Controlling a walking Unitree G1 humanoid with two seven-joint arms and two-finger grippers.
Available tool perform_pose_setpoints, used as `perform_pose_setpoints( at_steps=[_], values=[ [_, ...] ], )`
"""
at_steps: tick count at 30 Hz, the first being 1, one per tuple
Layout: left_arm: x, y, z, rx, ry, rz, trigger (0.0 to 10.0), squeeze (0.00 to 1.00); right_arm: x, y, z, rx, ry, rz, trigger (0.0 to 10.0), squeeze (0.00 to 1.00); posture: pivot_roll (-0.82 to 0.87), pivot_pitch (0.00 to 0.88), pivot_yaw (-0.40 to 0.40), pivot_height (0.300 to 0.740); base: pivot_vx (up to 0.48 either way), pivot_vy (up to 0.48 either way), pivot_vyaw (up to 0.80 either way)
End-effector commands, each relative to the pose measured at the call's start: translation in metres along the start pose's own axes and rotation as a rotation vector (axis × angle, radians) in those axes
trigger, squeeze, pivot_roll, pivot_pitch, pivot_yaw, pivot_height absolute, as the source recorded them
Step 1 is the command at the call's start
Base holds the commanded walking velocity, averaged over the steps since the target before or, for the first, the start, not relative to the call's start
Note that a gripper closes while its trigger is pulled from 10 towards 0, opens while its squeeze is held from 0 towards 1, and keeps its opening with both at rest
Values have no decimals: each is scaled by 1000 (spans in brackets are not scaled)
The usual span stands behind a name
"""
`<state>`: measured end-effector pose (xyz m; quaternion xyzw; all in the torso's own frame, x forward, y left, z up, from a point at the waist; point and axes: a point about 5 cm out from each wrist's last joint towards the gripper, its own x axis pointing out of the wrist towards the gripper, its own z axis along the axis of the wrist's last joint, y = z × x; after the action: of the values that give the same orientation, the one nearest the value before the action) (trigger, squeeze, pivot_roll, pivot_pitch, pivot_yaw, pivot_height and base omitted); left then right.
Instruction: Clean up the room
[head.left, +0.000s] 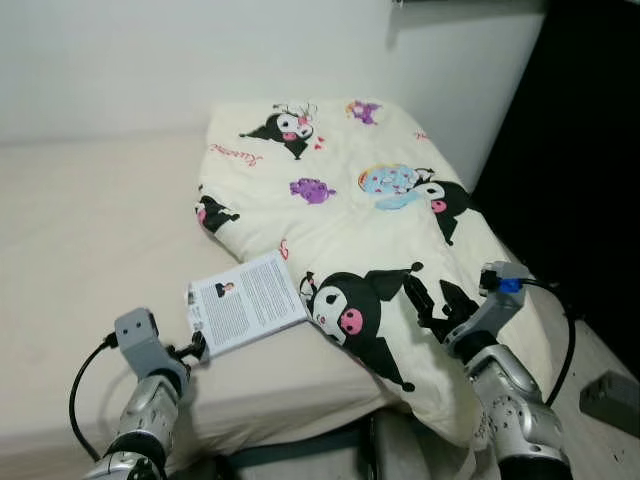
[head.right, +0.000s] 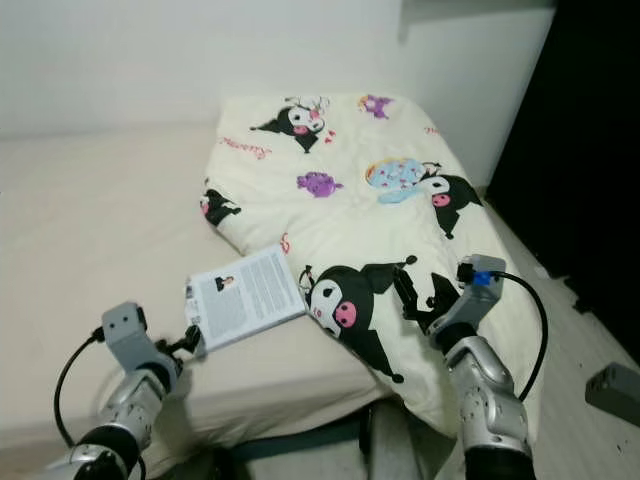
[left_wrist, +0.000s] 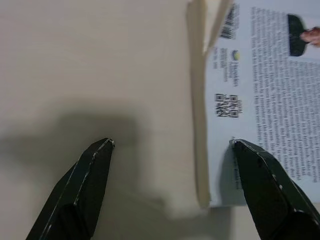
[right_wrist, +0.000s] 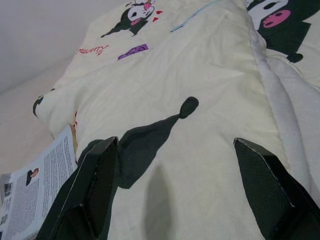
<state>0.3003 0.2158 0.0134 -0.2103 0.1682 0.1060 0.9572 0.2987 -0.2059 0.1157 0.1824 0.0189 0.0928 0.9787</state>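
1. Book (head.left: 247, 301): thin, flat paperback, pale printed cover with barcode, lying on the bed (head.left: 80, 250) near its front edge, one corner overlapping the blanket (head.left: 380, 210).
2. Left gripper (left_wrist: 170, 145): fingers spread wide, straddling the book's corner; one fingertip (left_wrist: 240, 147) over the cover, the other over bare sheet.
3. Right gripper (right_wrist: 172, 145): fingers spread, hovering over the blanket near the bed's front right corner, gripping nothing.
4. Blanket: soft, puffy, cream, cartoon-printed, crumpled.
5. Best done, probably, by sliding one finger under the limp cover before closing, pinching spine rather than loose pages.
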Motion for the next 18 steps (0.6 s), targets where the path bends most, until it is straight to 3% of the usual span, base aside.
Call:
perform_pose_setpoints(
  at_steps=[1, 8, 11, 18],
  values=[
    [-3, -6, -13, -66, 38, -35, 10000, 0, -5, 5, 7, 5, 1, 10, 10000, 0, -221, 242, -1, 530, 0, 0, 0],
    [0, -15, -9, -156, 18, -66, 10000, 0, -12, 8, 13, 6, 12, 9, 10000, 0, -239, 274, -24, 530, 0, 0, 0],
    [4, -30, -4, -270, 20, -161, 10000, 0, -15, 12, 15, 10, 27, 10, 10000, 0, -248, 299, -36, 530, 0, 0, 0],
    [4, -44, -10, -319, 62, -239, 10000, 0, -16, 13, 19, 20, 29, 0, 10000, 0, -262, 302, -36, 530, 0, 0, 0]
  ],
)
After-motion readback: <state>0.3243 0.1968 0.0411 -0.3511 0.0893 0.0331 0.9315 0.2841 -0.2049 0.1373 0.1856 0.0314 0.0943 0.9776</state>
